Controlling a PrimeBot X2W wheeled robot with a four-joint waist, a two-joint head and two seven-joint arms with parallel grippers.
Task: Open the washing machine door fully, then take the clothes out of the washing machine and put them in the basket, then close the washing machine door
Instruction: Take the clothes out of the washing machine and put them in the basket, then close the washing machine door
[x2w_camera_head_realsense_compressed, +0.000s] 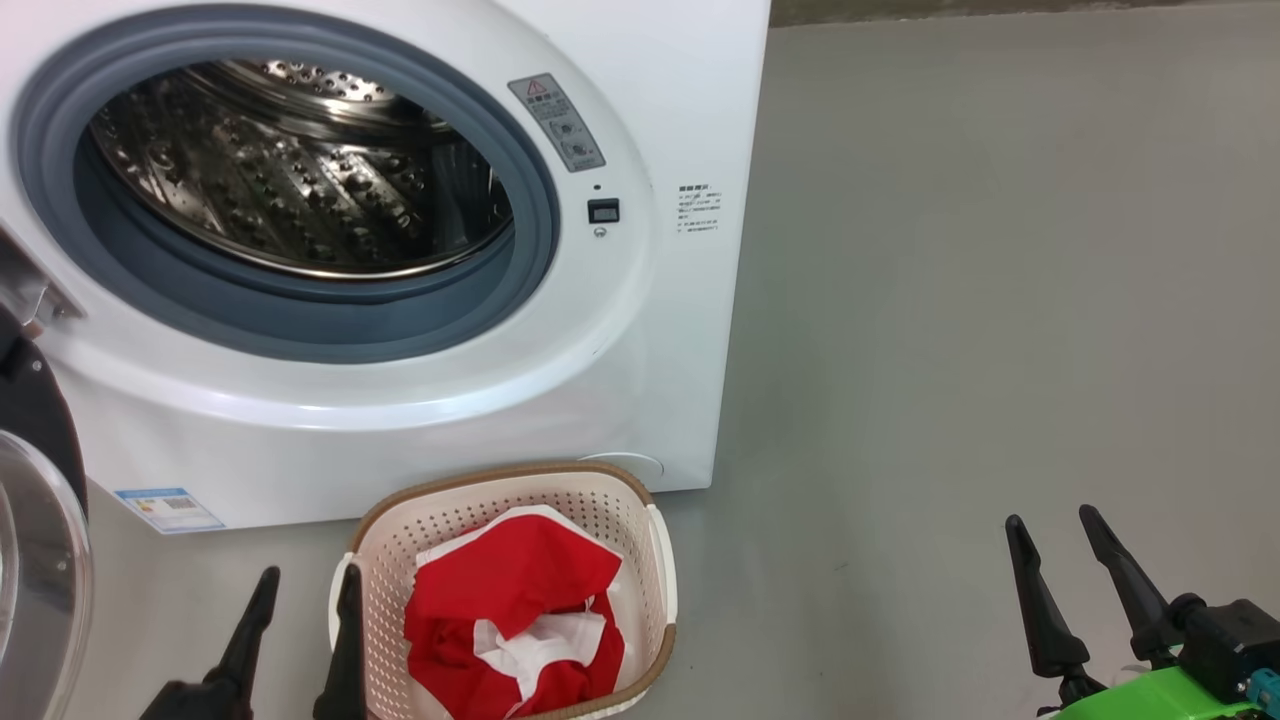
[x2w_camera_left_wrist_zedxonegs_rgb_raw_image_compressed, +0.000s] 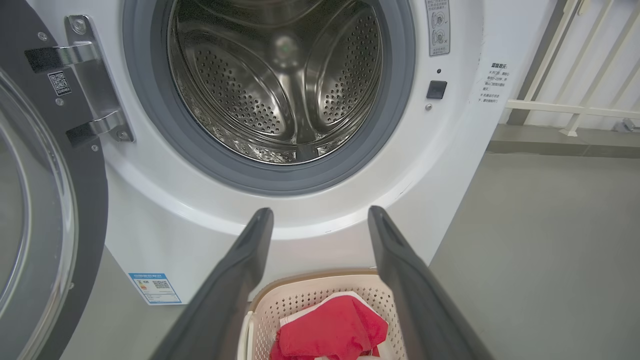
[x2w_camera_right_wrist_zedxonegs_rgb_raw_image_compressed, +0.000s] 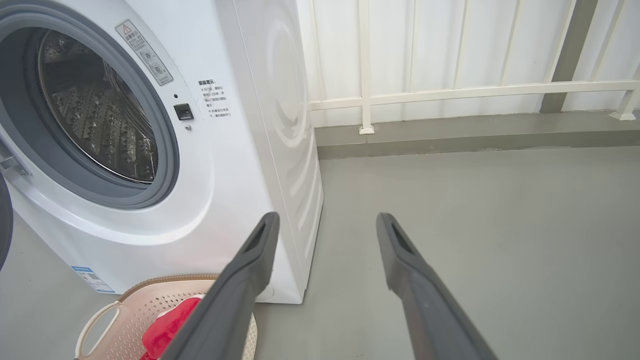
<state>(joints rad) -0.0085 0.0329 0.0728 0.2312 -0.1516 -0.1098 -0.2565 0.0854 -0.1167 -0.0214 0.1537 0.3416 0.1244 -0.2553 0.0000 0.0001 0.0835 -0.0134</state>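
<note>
The white washing machine stands with its steel drum bare, no fabric showing inside. Its black-rimmed glass door hangs open at the far left, also at the left edge of the left wrist view as the door. On the floor in front sits the cream basket holding red and white clothes. My left gripper is open, just left of the basket. My right gripper is open over bare floor at the lower right. The left wrist view shows the basket between the fingers.
Grey floor stretches to the right of the machine. A white railing and panelled wall stand behind it, with a low concrete kerb at their foot.
</note>
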